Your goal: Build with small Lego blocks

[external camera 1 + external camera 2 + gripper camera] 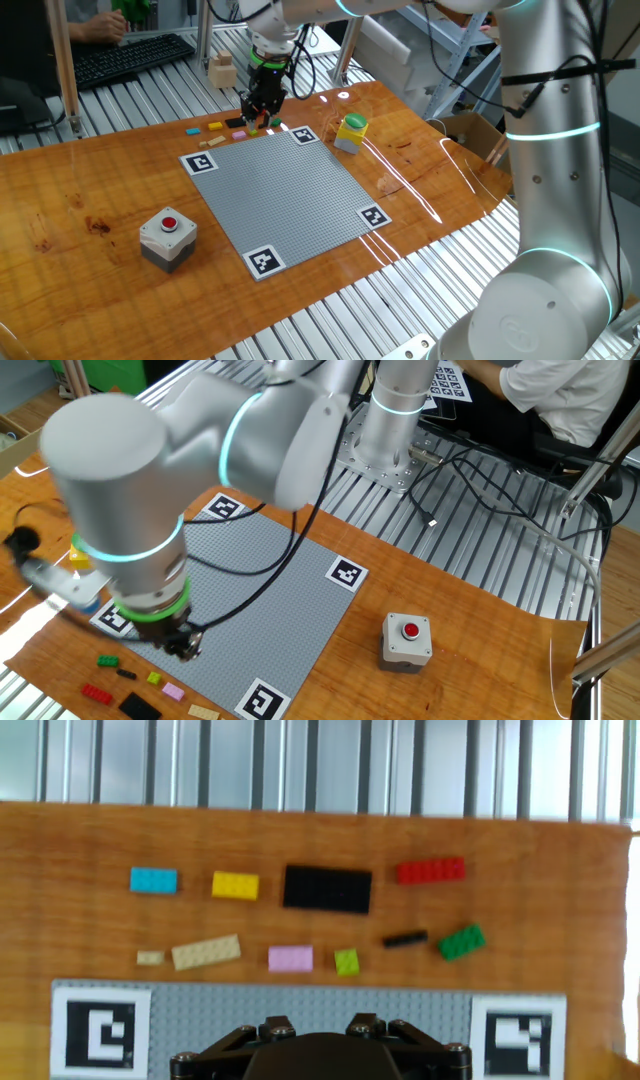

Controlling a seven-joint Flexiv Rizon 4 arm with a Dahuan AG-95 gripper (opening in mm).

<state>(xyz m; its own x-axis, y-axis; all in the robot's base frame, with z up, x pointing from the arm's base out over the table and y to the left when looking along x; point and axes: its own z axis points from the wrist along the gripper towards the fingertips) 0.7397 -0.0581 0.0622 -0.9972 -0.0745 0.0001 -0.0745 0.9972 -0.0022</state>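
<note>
Lying flat | small Lego blocks [327, 888] | long axes at mixed angles to plate [310, 1005] edge

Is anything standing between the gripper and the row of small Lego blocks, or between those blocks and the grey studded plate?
Nothing visible does. The gripper hangs over the far edge of the grey studded plate, and the small Lego blocks lie loose on bare wood just beyond that edge, with nothing in between.
</note>
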